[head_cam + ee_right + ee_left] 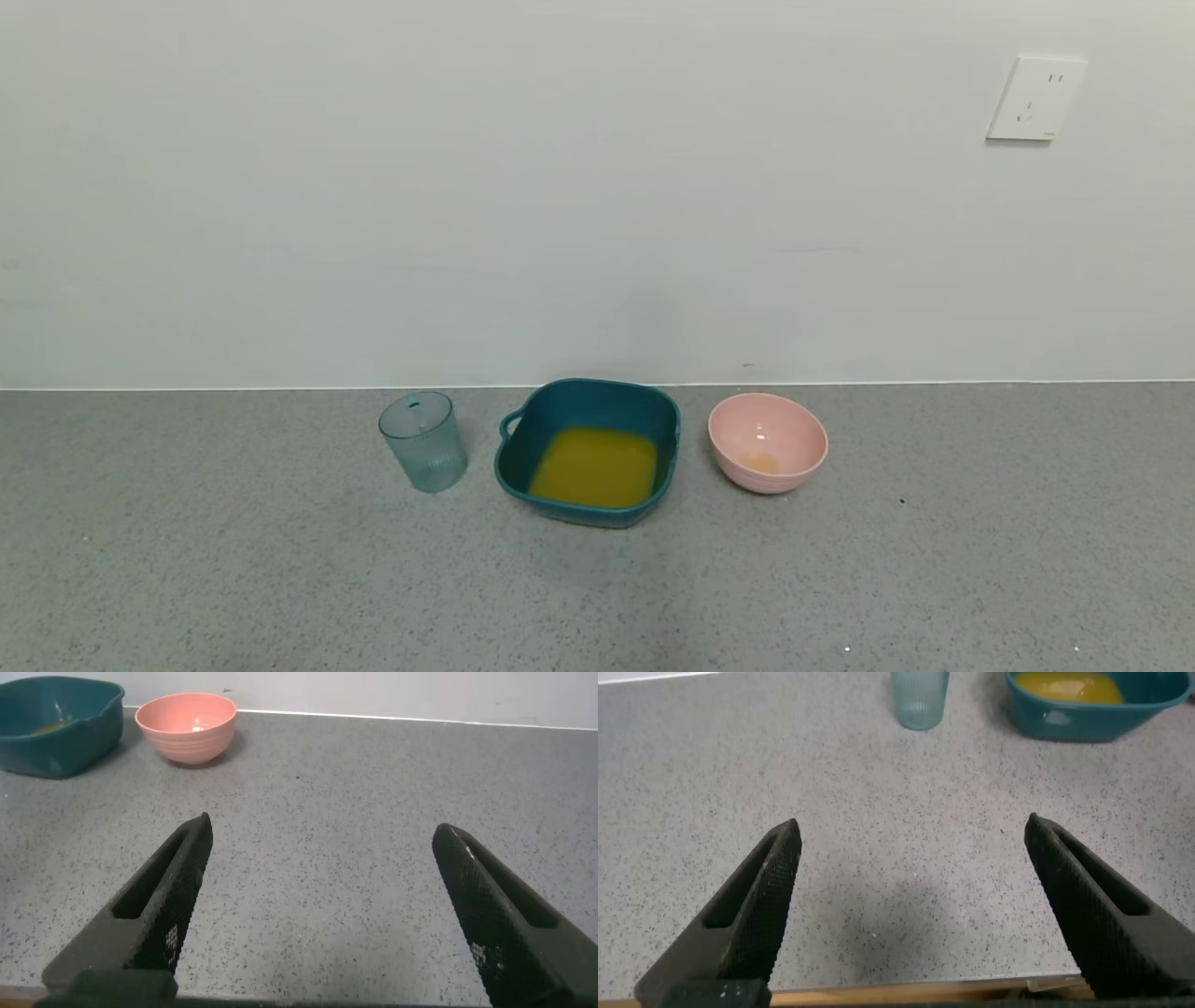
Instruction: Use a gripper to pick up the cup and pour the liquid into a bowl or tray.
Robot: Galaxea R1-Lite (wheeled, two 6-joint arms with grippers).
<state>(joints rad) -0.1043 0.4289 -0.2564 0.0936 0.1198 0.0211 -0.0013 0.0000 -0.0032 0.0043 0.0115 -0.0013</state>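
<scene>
- We see the cup (423,441) standing upright on the grey speckled table (187,560), close to the table's back edge where it meets the wall; it looks empty.
- Just beside the cup, apart from it and further toward the table's right edge, sits the teal square dish (587,401), its small handle turned toward the cup.
- The orange-yellow liquid (595,468) lies in a shallow pool over the dish's bottom.
- Past the dish, near it but not touching, we find a round pink bowl (767,441) with a small orange trace at its bottom.
- We see the left gripper (910,873) well up over the table's front edge, its fingers spread wide and holding nothing, with the cup and dish well ahead of it.
- The right gripper (322,868) hangs well over the front part of the table too, fingers wide apart and empty, the pink bowl and dish well ahead.
- A white wall socket (1034,97) sits on the wall above the table's back right part.
</scene>
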